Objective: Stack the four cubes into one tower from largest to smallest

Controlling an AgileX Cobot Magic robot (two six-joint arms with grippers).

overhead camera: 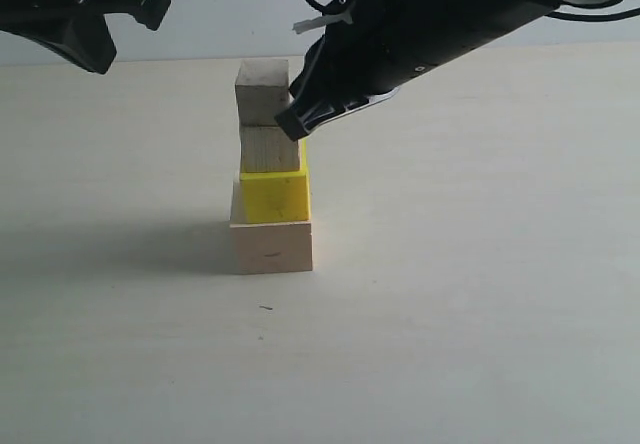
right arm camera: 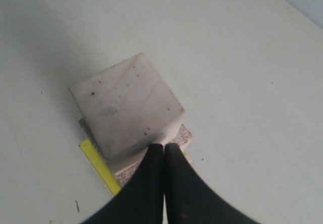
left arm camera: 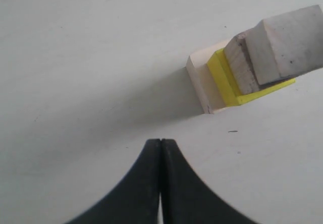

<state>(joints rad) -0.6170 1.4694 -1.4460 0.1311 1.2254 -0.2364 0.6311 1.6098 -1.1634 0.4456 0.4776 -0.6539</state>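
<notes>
The tower stands mid-table: the large pale wooden cube (overhead camera: 271, 246) at the bottom, the yellow cube (overhead camera: 274, 195) on it, the tan cube (overhead camera: 269, 149) above, and the whitish cube (overhead camera: 261, 91) on top. All show in the left wrist view: pale (left arm camera: 200, 79), yellow (left arm camera: 222, 77), tan (left arm camera: 240, 63), whitish (left arm camera: 290, 42). My right gripper (overhead camera: 292, 122) is shut and empty, its tips against the right side of the tan and whitish cubes; the right wrist view shows the tips (right arm camera: 164, 146) at the whitish cube's (right arm camera: 123, 103) edge. My left gripper (left arm camera: 161, 141) is shut, empty, raised at upper left (overhead camera: 100, 59).
A pale tabletop (overhead camera: 480, 294) spreads around the tower. A small dark speck (overhead camera: 266, 308) lies in front of the bottom cube. The tower's shadow falls to its left.
</notes>
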